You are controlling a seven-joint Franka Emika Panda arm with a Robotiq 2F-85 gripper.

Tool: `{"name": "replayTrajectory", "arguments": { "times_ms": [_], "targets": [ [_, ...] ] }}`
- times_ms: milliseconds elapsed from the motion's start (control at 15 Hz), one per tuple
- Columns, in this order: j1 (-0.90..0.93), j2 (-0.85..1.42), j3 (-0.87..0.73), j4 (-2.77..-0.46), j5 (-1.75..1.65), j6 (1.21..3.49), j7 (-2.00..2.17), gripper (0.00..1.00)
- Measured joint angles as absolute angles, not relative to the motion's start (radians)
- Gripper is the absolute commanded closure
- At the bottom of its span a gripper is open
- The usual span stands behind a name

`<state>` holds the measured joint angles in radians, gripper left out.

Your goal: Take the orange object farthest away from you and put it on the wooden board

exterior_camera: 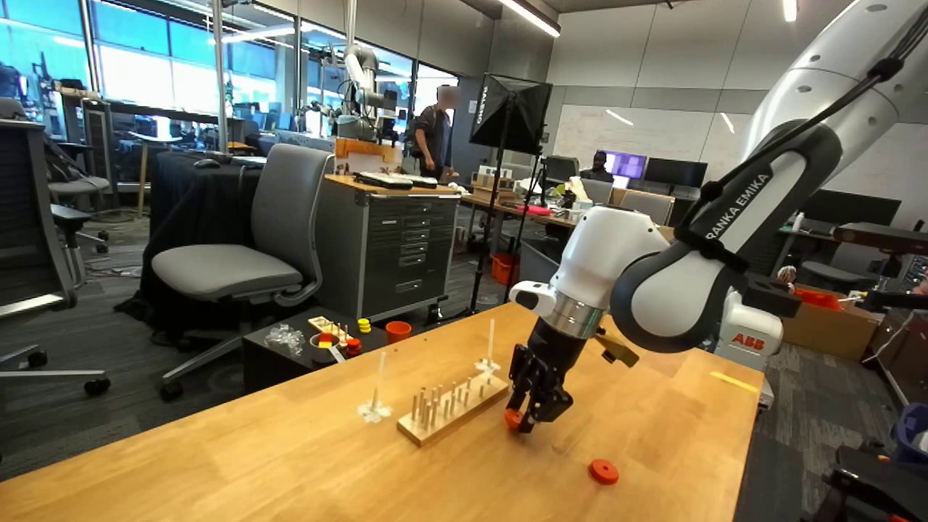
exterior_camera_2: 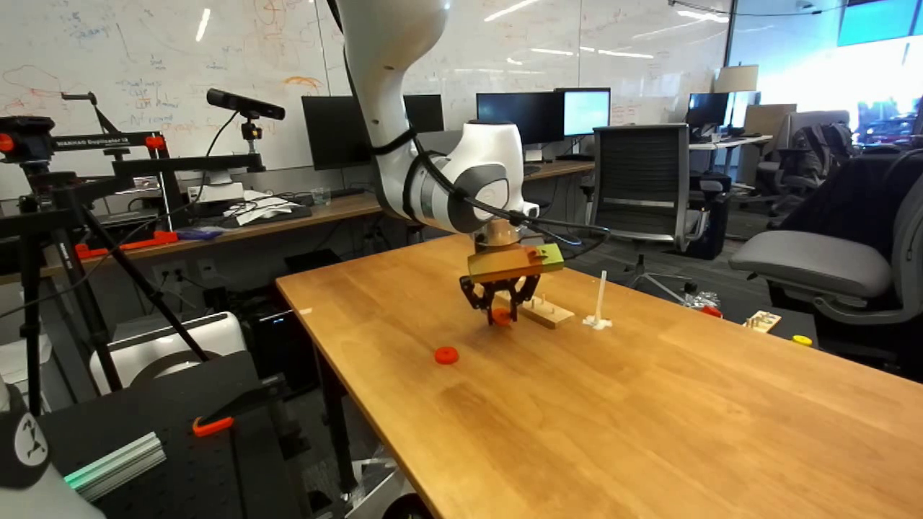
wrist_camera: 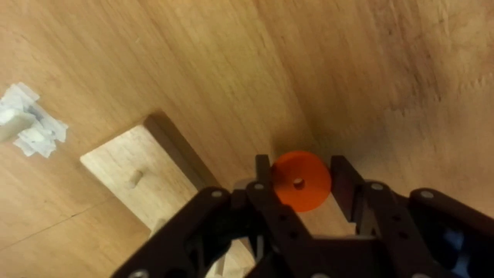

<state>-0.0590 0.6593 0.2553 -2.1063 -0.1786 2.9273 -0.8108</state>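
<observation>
My gripper (wrist_camera: 300,170) points down at the wooden tabletop (wrist_camera: 216,58), its 2 fingers (wrist_camera: 342,185) parted only as wide as the orange disc (wrist_camera: 308,195) between them. Contact, from the wrist view: 1 pad against each side of the rim — I have the disc pinched. Its round face, with 1 small hole in the middle, is turned up into the wrist view. In both exterior views the disc shows low, at my fingertips, close to the tabletop; whether its underside touches the wood I cannot tell.

Location of the disc: beside a long edge of the wooden board (exterior_camera: 464,415), near an end, apart from it. The board lies flat, thin pegs (wrist_camera: 136,177) standing up from it; in the wrist view my gripper covers part of it.

Nearby: a red-orange piece (exterior_camera: 603,472), flat on the tabletop, well apart from my fingers and from the board. 2 thin pale rods (exterior_camera: 380,380) stand upright across the board from me — white, tape-like patches (wrist_camera: 42,137) around their bases.

Fingers in sum of contact: 2 pads, 1 disc.
</observation>
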Motion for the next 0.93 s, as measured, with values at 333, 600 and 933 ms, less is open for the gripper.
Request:
{"name": "replayTrajectory", "arguments": {
  "times_ms": [333, 600, 933],
  "targets": [
    [-0.062, 0.659, 0.236, -2.094, -0.177, 2.936, -0.668, 0.82],
    [-0.07, 0.658, 0.221, -2.079, -0.177, 2.952, -0.571, 0.82],
    [-0.054, 0.651, 0.222, -2.062, -0.177, 2.953, -0.492, 0.82]
  ]
}}
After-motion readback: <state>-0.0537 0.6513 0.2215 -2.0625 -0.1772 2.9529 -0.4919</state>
